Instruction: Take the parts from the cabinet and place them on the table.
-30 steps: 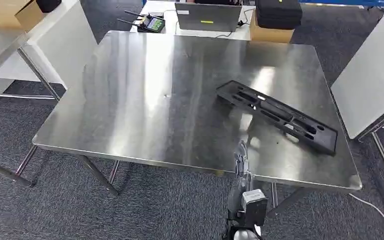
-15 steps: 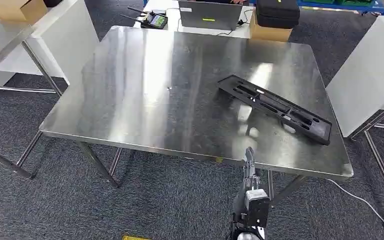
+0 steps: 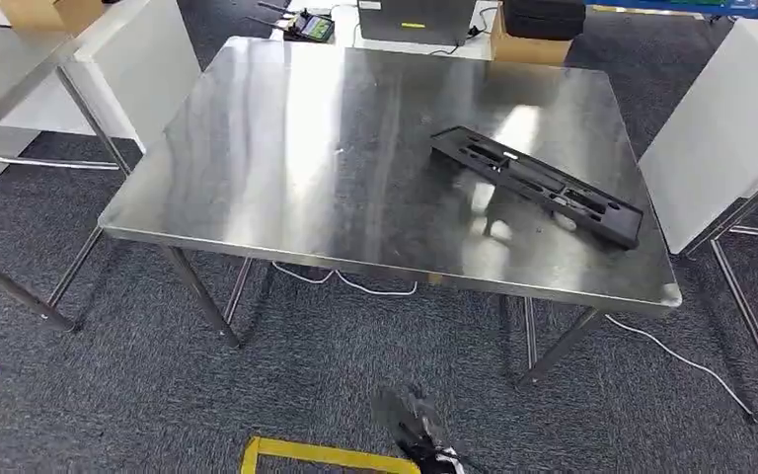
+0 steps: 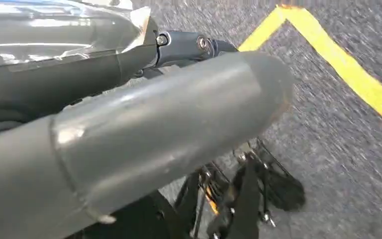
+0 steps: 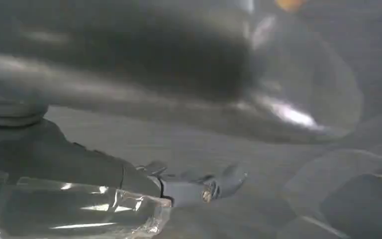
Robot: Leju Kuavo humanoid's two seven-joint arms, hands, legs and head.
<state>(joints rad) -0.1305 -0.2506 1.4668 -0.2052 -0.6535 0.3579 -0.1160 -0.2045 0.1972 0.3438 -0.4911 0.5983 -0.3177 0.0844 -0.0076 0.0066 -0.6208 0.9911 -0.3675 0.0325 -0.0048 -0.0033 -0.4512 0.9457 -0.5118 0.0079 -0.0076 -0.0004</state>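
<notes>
Now the black part [image 3: 536, 185] lies flat on the steel table [image 3: 286, 148], right of centre, short of the right and near edges, with bare steel to its left. Left hand [image 4: 144, 139] and right hand [image 5: 129, 89] hang blurred; both are open and empty.
</notes>
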